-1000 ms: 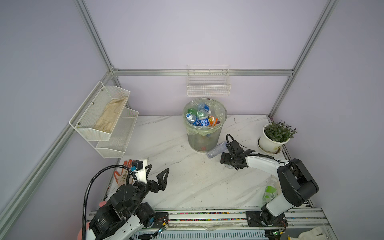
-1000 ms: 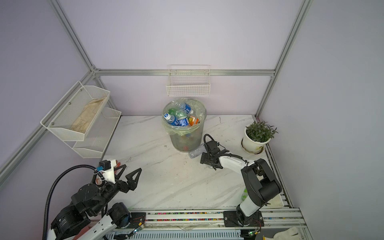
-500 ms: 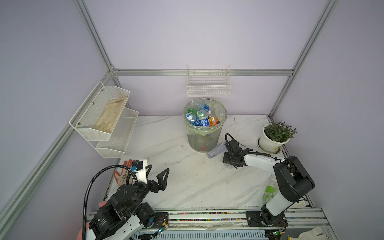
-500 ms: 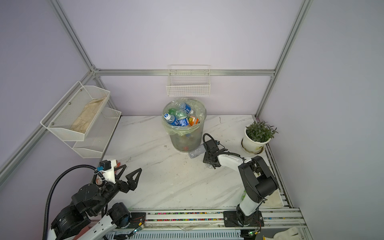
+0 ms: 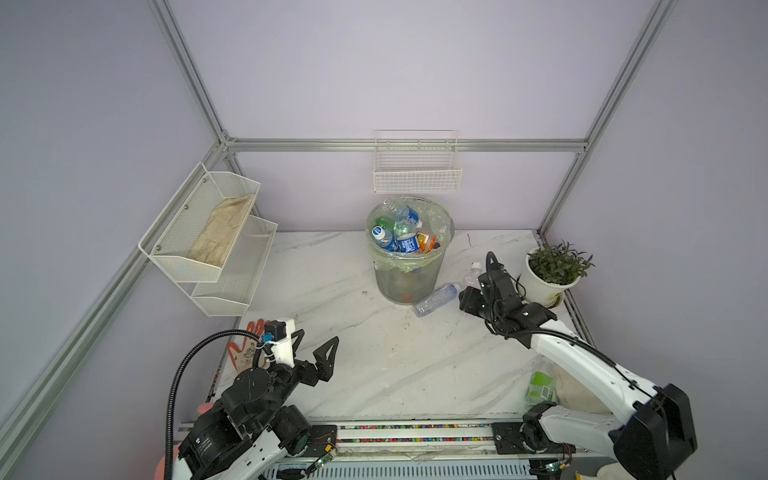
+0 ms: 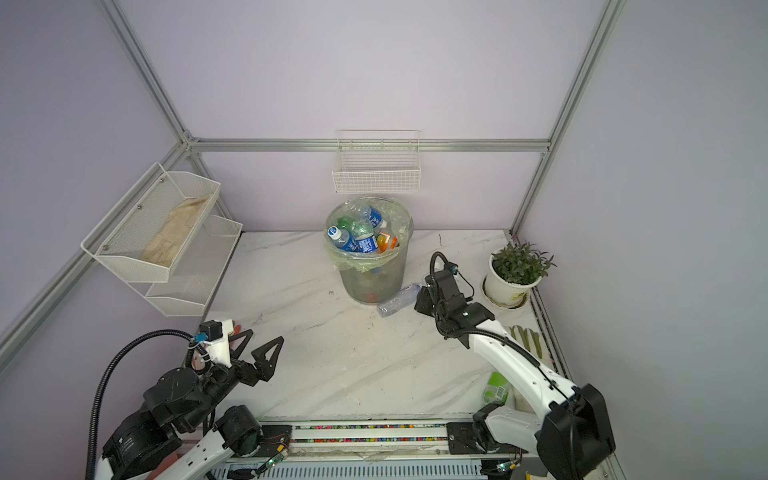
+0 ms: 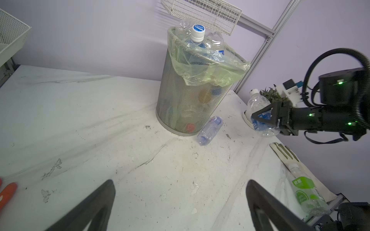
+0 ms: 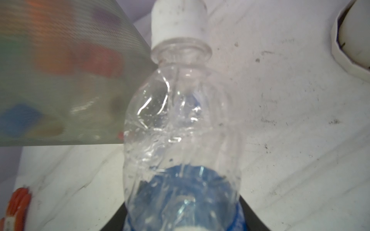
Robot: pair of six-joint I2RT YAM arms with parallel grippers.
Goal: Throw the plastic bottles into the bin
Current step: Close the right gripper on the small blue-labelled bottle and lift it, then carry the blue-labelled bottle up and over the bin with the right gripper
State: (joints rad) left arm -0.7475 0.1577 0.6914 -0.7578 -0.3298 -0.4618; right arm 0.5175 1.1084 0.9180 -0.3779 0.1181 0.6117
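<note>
The right gripper (image 7: 260,120) has its jaws closed partway around a clear, blue-labelled bottle (image 7: 257,102). It pinches the bottle at the label, with the white cap pointing away from the wrist. The bottle is just beside the bin (image 5: 409,270), on the side toward the plant pot (image 5: 544,286), and lower than the rim.

The pick looks made, so the carry is the step in hand. Next, I'd judge, the arm must lift well above the rim (the bin is already heaped to the top). It should let go over the middle, or the bottle may roll off the pile.

A second bottle (image 5: 436,299) lies on its side just beside the bin's foot. A green-labelled bottle (image 5: 540,384) lies far from the bin, by the right arm's base. The left gripper (image 5: 313,345) hangs spread wide and empty, well apart from the bin.

In both top views the wrist hides the grip itself. But the held bottle is clear of the table (image 5: 374,353).
</note>
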